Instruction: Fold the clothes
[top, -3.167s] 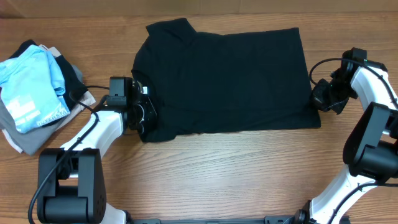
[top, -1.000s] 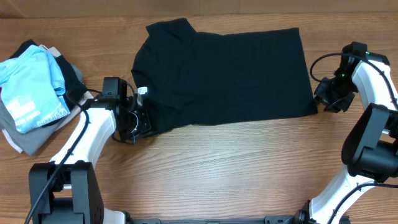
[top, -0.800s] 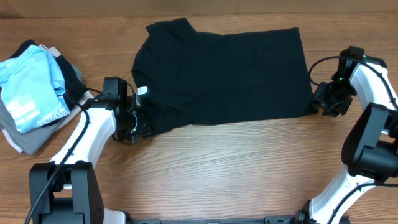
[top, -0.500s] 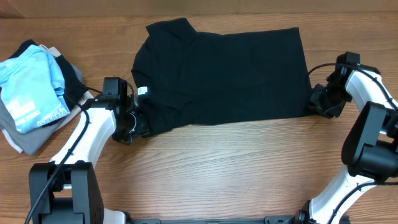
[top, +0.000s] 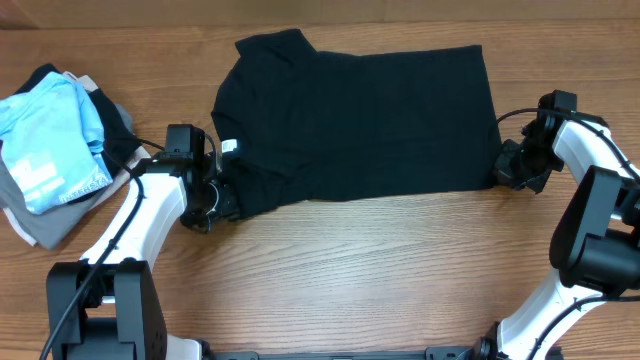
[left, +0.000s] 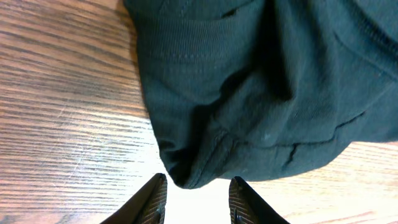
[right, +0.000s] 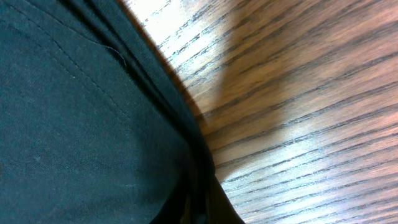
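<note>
Right gripper (top: 505, 172) pinches T-shirt (top: 360, 120) (hem corner)

black t-shirt (top: 360, 120) lying spread flat

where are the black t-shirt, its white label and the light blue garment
black t-shirt (top: 360, 120), overhead view, middle of its body
white label (top: 229, 146), overhead view, centre of the tag
light blue garment (top: 50, 125), overhead view, its plain upper part

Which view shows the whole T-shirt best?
Overhead: the T-shirt lies spread on the table, with nearly its whole outline in frame. The left wrist view shows only one bunched corner, and the right wrist view shows only a close strip of hem against the wood.
</note>
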